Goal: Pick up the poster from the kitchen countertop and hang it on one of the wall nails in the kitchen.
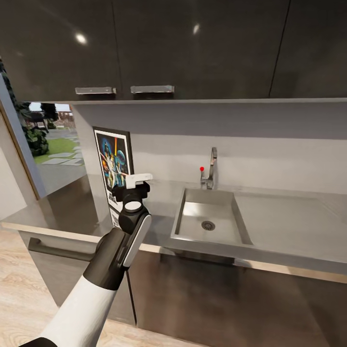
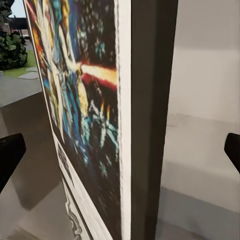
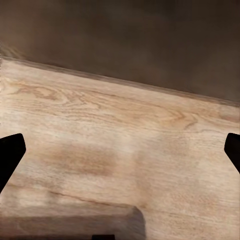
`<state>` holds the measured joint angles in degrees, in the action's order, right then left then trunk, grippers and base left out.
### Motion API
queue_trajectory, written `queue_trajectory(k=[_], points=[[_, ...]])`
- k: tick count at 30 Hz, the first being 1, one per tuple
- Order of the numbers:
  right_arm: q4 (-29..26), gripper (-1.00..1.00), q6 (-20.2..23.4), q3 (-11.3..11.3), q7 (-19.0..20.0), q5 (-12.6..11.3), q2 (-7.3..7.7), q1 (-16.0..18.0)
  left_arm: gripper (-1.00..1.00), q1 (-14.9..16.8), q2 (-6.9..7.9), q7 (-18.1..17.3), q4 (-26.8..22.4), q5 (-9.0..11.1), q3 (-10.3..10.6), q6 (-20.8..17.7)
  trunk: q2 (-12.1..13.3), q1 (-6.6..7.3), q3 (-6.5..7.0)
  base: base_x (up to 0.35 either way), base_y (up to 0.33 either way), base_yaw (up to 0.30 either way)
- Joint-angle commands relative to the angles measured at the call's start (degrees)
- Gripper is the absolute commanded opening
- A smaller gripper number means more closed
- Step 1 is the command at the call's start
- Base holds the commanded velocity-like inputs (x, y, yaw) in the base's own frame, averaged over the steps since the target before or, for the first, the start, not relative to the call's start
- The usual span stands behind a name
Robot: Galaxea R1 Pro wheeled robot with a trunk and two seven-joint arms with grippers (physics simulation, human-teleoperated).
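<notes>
The poster (image 1: 113, 166) stands upright on the kitchen countertop (image 1: 289, 217), near the front edge, left of the sink. It has a black frame and colourful figures on dark blue. My left gripper (image 1: 137, 180) is at the poster's right edge, at mid-height. In the left wrist view the poster's black side edge (image 2: 147, 120) and picture face (image 2: 82, 110) sit close between the spread fingers (image 2: 10, 157); the left gripper (image 2: 120, 152) is open and not touching it. My right gripper (image 3: 120, 155) is open over a wooden floor (image 3: 115, 135), holding nothing. The wall nails are out of view.
A steel sink (image 1: 190, 214) with a tap (image 1: 211, 168) is set in the counter right of the poster. Dark upper cabinets (image 1: 193, 48) hang low overhead. A window onto a garden (image 1: 53, 144) is at the left. Dark base cabinets (image 1: 202, 299) stand below the counter.
</notes>
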<state>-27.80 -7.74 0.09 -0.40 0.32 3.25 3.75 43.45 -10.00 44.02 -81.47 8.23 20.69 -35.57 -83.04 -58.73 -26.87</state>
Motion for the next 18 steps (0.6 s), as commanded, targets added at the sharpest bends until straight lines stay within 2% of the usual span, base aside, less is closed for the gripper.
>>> queue_trajectory(k=[1, 11, 18], points=[[0.0, 1.00, -0.2, 0.0, 0.0, 0.0, 0.01, 0.0, 1.00, 0.1, 0.00, 0.5, 0.0, 0.6, 0.1, -0.1, 0.0, 0.00, -0.06, 0.021, 0.020, 0.000], [0.0, 1.00, -0.2, 0.0, 0.0, 0.0, 0.01, 0.0, 1.00, 0.1, 0.00, 0.5, 0.0, 0.6, 0.1, -0.1, 0.0, 0.00, -0.06, 0.014, 0.007, 0.000], [0.0, 1.00, -0.2, 0.0, 0.0, 0.0, 0.01, 0.0, 1.00, 0.1, 0.00, 0.5, -0.1, 0.6, 0.1, -0.1, 0.0, 0.00, -0.06, 0.158, 0.000, 0.000]])
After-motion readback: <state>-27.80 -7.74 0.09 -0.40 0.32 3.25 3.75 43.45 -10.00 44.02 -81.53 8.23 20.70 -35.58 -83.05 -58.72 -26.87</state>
